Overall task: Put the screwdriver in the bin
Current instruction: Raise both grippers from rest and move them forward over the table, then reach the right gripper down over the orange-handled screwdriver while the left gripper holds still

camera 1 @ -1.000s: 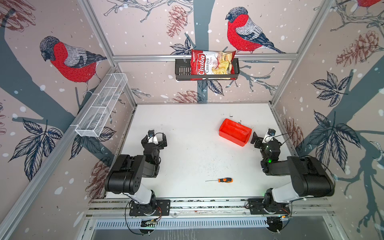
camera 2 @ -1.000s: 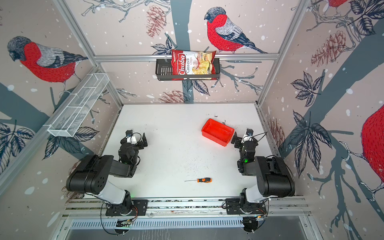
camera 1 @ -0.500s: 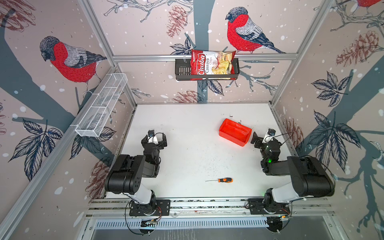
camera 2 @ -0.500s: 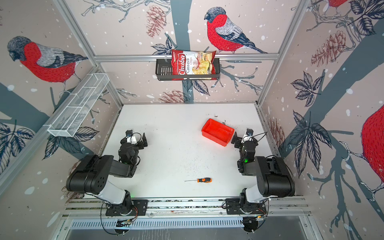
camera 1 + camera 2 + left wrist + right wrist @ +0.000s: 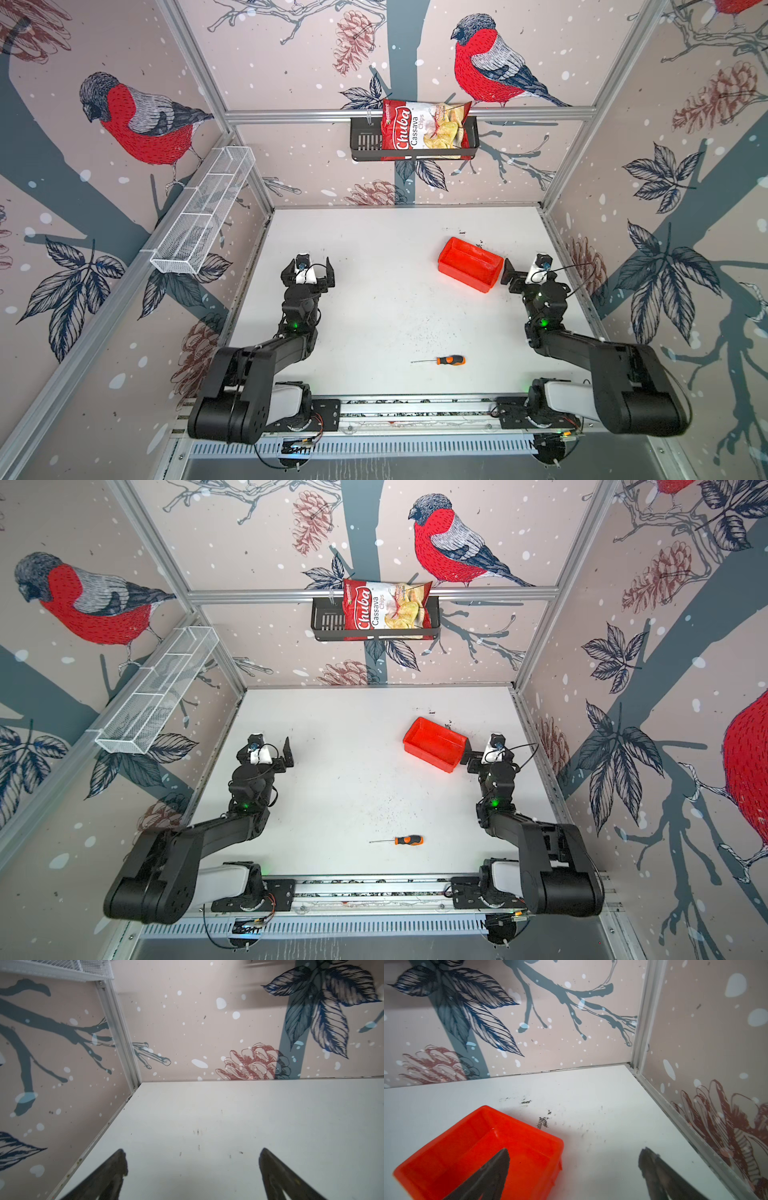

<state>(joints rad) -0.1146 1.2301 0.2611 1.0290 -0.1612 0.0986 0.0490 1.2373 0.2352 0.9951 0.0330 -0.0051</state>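
Note:
The screwdriver (image 5: 440, 360) (image 5: 399, 840) lies flat on the white table (image 5: 374, 299) near its front edge, orange-and-black handle to the right, thin shaft to the left. The red-orange bin (image 5: 463, 277) (image 5: 430, 756) sits empty at the right rear. My right gripper (image 5: 530, 268) (image 5: 487, 751) (image 5: 574, 1150) stands open just right of the bin, one finger over the bin's (image 5: 527, 1124) near corner. My left gripper (image 5: 308, 268) (image 5: 264, 751) (image 5: 192, 1151) is open over bare table at the left. Both are far from the screwdriver.
A black wall basket (image 5: 365, 141) with a chips bag (image 5: 424, 131) hangs on the back wall. A white wire-mesh shelf (image 5: 203, 216) runs along the left wall. Patterned walls close in three sides, and a metal rail (image 5: 415, 409) lines the front.

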